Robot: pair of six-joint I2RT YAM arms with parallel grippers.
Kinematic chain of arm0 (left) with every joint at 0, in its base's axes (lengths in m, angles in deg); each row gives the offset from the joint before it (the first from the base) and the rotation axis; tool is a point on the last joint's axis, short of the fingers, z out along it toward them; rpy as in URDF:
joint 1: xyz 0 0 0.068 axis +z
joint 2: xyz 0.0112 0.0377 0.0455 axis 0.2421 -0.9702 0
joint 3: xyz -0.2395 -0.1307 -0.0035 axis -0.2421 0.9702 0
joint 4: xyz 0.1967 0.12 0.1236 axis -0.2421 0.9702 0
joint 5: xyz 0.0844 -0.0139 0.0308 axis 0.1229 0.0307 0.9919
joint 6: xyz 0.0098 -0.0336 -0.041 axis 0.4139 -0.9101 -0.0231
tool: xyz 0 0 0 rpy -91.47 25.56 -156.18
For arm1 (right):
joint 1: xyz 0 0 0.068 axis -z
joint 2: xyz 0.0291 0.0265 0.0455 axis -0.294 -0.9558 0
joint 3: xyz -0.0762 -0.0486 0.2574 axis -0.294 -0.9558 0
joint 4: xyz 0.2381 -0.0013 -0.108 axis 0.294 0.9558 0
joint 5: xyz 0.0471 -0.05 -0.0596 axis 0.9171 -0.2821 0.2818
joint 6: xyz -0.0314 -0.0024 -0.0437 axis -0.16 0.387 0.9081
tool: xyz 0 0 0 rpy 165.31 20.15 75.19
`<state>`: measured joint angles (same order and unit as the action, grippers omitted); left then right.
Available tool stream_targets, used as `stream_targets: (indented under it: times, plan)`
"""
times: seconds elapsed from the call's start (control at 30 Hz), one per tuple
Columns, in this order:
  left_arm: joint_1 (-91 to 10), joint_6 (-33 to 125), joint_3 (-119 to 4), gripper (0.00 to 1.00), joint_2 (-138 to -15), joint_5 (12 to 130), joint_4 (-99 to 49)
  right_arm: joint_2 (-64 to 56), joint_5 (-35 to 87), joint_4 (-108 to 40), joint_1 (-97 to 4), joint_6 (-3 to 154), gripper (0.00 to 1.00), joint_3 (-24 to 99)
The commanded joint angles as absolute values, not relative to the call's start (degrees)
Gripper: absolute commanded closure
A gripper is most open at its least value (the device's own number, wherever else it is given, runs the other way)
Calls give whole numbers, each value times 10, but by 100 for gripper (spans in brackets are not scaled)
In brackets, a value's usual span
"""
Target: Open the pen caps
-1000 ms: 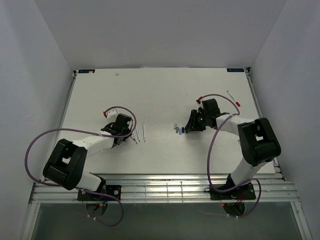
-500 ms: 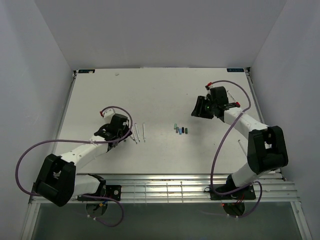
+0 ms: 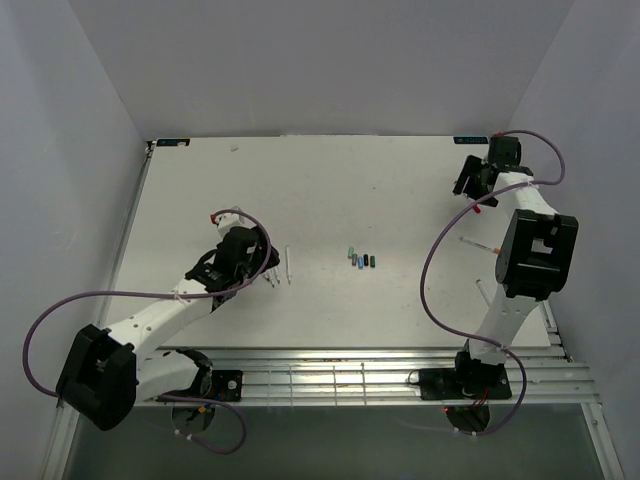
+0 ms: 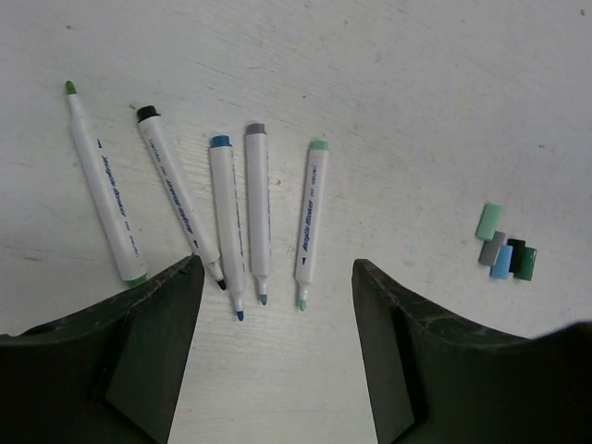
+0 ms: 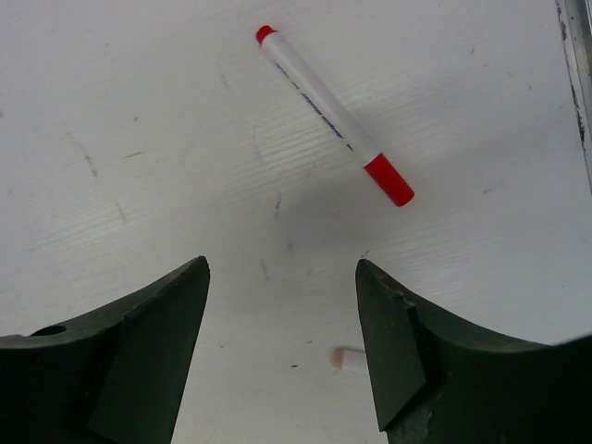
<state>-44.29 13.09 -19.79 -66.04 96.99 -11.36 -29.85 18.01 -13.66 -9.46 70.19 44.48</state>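
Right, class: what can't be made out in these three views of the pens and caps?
- Top view: most thin white uncapped marker pens lie hidden under the left gripper.
- Top view: the short coloured pen caps are too small to count.
- Right wrist view: a small pale object is half hidden by the right gripper; unidentifiable.

Counted five uncapped pens point(image 4: 258, 208) side by side ahead of the left gripper point(image 4: 275, 266), and five loose caps point(image 4: 501, 262) clustered off to its right: mint, grey, blue, black, dark green. Counted one capped pen point(image 5: 324, 100) ahead of the right gripper point(image 5: 279, 265), bearing one red cap point(image 5: 388, 179).
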Motion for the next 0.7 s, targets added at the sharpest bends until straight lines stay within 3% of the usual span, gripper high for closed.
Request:
stream_targets:
  times: [0.0,0.27,0.67]
  plan:
    - [-457,143,-211,24,-645,960,-138,-342,154,-107,-99,725,28,505]
    - [-475,140,-201,23,-623,957,-143,-431,115,-110,-98,774,21,623]
    - [-484,157,-210,22,-637,949,-166,-563,126,-91,-95,809,25,757]
